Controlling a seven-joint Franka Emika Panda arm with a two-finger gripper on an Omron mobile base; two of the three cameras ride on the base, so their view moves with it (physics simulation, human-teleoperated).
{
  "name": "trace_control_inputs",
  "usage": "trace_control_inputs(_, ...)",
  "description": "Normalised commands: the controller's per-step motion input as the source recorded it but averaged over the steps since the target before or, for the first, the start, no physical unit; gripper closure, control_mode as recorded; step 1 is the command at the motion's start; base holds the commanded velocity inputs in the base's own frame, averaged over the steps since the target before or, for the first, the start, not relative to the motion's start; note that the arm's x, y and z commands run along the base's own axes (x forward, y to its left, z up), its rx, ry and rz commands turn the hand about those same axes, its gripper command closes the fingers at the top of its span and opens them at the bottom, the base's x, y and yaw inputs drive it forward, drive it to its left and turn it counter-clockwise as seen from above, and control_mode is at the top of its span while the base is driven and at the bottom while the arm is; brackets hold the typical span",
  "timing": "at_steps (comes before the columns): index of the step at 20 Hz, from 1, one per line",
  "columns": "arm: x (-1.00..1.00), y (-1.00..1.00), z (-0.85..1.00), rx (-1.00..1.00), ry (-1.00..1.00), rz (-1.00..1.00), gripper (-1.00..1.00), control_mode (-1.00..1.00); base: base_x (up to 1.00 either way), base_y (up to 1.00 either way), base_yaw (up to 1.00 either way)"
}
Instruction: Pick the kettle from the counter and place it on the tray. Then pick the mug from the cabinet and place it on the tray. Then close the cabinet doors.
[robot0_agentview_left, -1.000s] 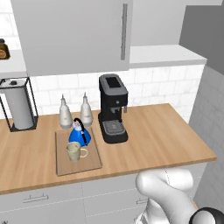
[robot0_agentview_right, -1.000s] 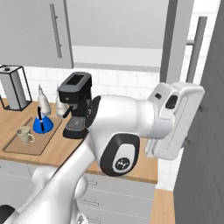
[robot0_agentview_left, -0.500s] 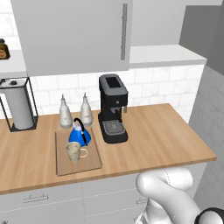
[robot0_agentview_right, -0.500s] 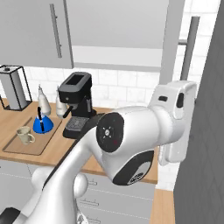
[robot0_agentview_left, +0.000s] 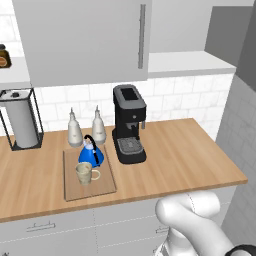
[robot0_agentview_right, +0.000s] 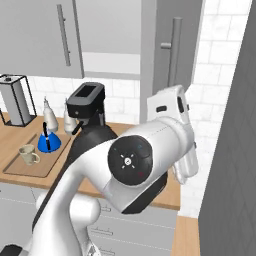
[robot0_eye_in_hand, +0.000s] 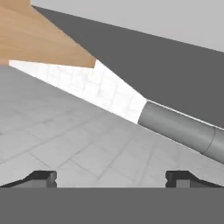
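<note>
A: What is seen of the cabinet (robot0_agentview_left: 85, 40) and its doors?

B: In the left base view 1 closed grey door with a silver bar handle (robot0_agentview_left: 142, 36) is shown above the counter (robot0_agentview_left: 190, 155). In the right base view another door (robot0_agentview_right: 172, 60) is seen swung out edge-on at the far right, so the closing step is judged not yet done.

A: And the smaller things?

B: The tray (robot0_agentview_left: 102, 186) is laid flat on the counter, left of the black coffee machine (robot0_agentview_left: 129, 124). The blue kettle (robot0_agentview_left: 91, 154) and the cream mug (robot0_agentview_left: 85, 173) are both stood on it, close together, so both placements are judged complete. 2 pale bottles (robot0_agentview_left: 75, 130) are stood behind the tray.

A: How is the gripper (robot0_eye_in_hand: 111, 177) held?

B: Its fingertips (robot0_eye_in_hand: 43, 177) are spread wide with nothing between them. A grey bar (robot0_eye_in_hand: 183, 130) is seen ahead of them in the hand view, probably the open door's handle.

A: Is room left for moving?

B: The arm is crowded against the grey wall on the right. The counter's right half is left bare, well apart from the tray.
</note>
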Motion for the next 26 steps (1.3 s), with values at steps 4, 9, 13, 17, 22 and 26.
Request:
trace_control_inputs(4,0.54,0.70,-0.11,-0.08,0.07,0.31,-1.00,-1.00,0.00,0.00,0.00)
trace_control_inputs(9,0.56,0.75,-0.11,-0.08,0.05,0.27,-1.00,-1.00,0.00,0.00,0.00)
trace_control_inputs(13,0.65,0.76,-0.13,-0.05,0.03,0.21,-1.00,-1.00,0.00,0.00,0.00)
trace_control_inputs(17,0.76,0.73,-0.08,0.00,0.00,0.18,-1.00,-1.00,0.00,0.00,0.00)
trace_control_inputs(22,0.96,0.56,-0.09,0.00,0.03,0.17,-1.00,-1.00,0.00,0.00,0.00)
trace_control_inputs(26,1.00,0.34,-0.16,0.01,0.11,0.10,-1.00,-1.00,0.00,0.00,0.00)
